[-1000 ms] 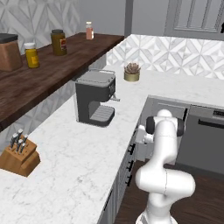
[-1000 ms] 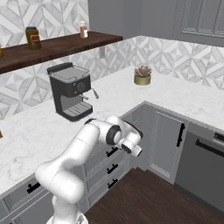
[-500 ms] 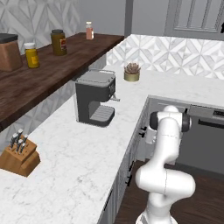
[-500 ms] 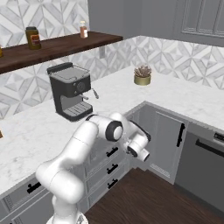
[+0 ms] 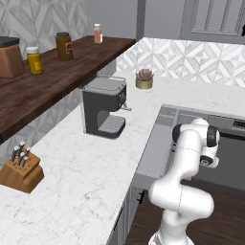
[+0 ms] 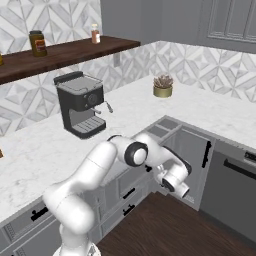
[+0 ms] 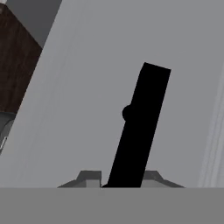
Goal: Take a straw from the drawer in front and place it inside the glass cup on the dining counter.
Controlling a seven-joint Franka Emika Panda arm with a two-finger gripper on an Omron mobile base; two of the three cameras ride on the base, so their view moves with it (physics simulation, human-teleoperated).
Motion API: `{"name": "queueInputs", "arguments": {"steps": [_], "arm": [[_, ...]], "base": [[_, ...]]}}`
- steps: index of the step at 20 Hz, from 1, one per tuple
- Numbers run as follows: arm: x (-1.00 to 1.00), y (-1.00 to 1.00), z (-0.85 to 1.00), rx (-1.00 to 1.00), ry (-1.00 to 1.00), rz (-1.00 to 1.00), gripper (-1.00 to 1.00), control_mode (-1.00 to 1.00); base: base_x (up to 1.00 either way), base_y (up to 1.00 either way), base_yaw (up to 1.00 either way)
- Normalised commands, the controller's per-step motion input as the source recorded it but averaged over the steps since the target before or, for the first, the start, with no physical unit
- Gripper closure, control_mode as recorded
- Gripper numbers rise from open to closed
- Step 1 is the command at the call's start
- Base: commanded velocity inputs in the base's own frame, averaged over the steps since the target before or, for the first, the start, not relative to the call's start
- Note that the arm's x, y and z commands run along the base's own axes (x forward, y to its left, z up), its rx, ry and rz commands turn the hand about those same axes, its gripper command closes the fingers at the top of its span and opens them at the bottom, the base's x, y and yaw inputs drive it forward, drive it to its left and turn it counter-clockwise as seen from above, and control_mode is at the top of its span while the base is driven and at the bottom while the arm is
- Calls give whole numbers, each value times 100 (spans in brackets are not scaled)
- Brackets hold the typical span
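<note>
Clamping the drawer's black bar handle (image 7: pixel 140 127), which lies between its fingertips, the claw (image 7: pixel 120 179) is opening the drawer (image 7: pixel 87 87); next, presumably, a straight backward pull.

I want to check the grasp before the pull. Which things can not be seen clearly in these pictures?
- Drawer inside: left base view, the counter hides the part not yet pulled out; no straw can be made out.
- Black bar handle: hand view, its lower end is cut off between the gripper fingertips.
- Gripper on the handle: right base view, the hand hides it.
</note>
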Motion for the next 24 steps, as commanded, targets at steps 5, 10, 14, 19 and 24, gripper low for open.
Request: {"name": "queueInputs", "arguments": {"steps": [5, 10, 14, 19, 24], "arm": [[-43, -100, 0, 0, 0, -2, 100, -100], [-23, -71, 0, -5, 5, 0, -100, -100], [-42, -66, 11, -7, 1, -1, -100, -100], [-58, -66, 28, -12, 3, -4, -100, -100], [-51, -19, 82, -9, 1, -7, -100, -100]], "base": [[0, 0, 0], [0, 0, 0], [0, 0, 0], [0, 0, 0], [0, 0, 0]]}}
